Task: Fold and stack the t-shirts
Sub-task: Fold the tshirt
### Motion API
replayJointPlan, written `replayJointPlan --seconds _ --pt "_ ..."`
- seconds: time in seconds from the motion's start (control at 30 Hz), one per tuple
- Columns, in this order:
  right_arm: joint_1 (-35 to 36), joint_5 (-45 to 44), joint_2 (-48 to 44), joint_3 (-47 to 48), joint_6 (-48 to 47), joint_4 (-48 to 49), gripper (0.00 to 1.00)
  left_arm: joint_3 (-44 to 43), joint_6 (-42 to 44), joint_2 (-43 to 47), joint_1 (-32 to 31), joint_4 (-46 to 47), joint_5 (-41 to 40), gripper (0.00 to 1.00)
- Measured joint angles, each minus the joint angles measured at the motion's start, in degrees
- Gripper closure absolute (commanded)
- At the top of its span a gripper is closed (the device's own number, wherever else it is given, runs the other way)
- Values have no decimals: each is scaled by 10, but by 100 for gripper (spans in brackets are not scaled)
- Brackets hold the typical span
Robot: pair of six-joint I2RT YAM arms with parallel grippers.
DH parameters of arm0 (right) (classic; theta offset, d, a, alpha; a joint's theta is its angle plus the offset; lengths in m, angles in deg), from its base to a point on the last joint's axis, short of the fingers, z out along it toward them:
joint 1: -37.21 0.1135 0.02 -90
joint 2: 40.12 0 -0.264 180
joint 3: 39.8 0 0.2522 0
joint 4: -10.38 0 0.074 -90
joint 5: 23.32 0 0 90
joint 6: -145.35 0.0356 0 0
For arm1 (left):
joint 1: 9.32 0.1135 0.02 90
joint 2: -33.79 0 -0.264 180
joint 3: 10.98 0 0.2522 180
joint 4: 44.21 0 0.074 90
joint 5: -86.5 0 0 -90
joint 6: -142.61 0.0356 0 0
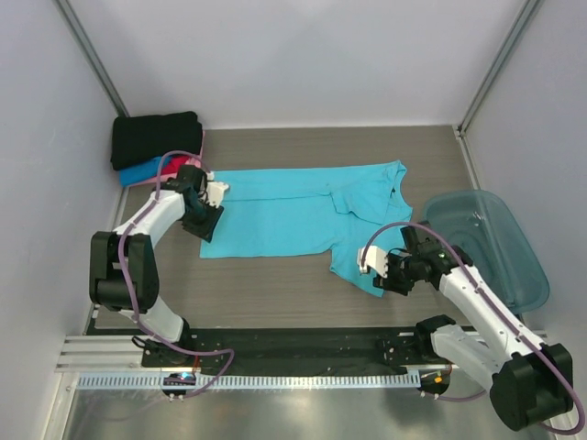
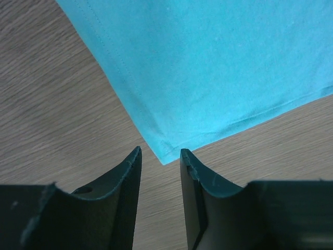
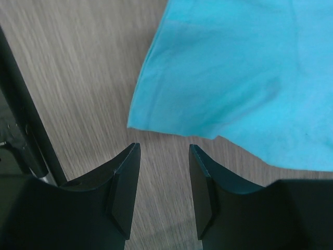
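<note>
A turquoise t-shirt [image 1: 293,215] lies partly folded in the middle of the table, one sleeve reaching down to the right. My left gripper [image 1: 205,227] is open and empty over the shirt's left edge. In the left wrist view a hemmed corner of the shirt [image 2: 208,78] lies just ahead of the gripper [image 2: 160,154]. My right gripper [image 1: 385,275] is open and empty at the shirt's lower right edge. In the right wrist view the cloth edge [image 3: 234,78] lies just beyond the gripper [image 3: 164,148]. Folded black [image 1: 156,137], blue [image 1: 142,172] and pink-red [image 1: 192,163] shirts are stacked at the back left.
A translucent teal plastic tub [image 1: 514,266] stands at the right edge, close to the right arm. Grey walls close in the left, back and right sides. A black rail [image 1: 293,348] runs along the near edge, also seen in the right wrist view [image 3: 21,130].
</note>
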Motion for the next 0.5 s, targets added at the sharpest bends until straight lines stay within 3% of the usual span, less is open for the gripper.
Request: replayJointPlan --seconds 0.5 --pt "8 -4 35 -43 -136 12 48 2 -2 6 19 2 -33 62"
